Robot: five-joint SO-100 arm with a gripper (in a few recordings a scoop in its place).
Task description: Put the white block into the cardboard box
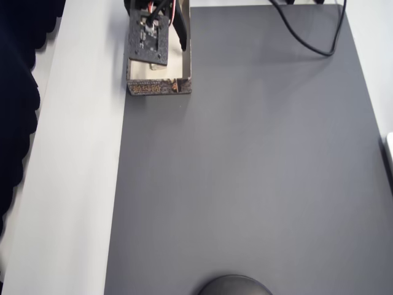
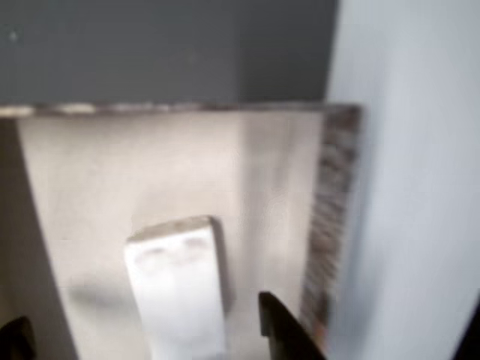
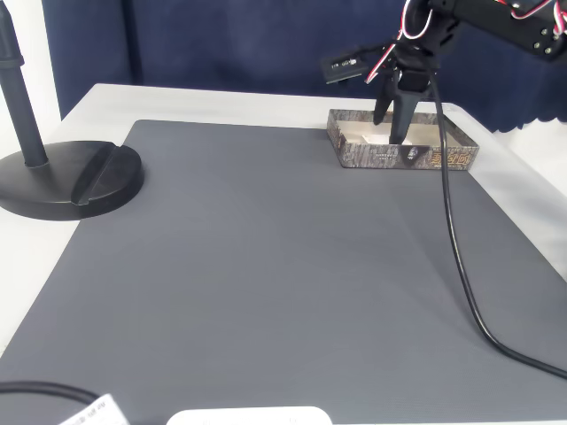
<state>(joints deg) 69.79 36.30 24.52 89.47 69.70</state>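
White block point(image 2: 180, 289) (plain, flat, oblong) lies inside cardboard box point(image 2: 339, 217); end effector point(image 2: 142, 330) spread wide around it.

Printed marks on the cardboard box point(image 3: 403, 158) unreadable.

Overhead: cardboard box point(image 1: 161, 88) sits at roughly 11 o'clock, right at the left edge of the dark grey mat point(image 1: 245, 172). Its patterned outer wall faces the bottom of frame. The arm's wrist, a black perforated plate with a circuit board point(image 1: 148, 38), hangs directly over the box and hides most of the cream interior; pincer state can't be read from here. Black cable point(image 1: 307, 43) loops at 1 o'clock. White surface point(image 1: 73, 184) runs down the 9 o'clock side. Dark round base point(image 1: 234, 286) at 6 o'clock.
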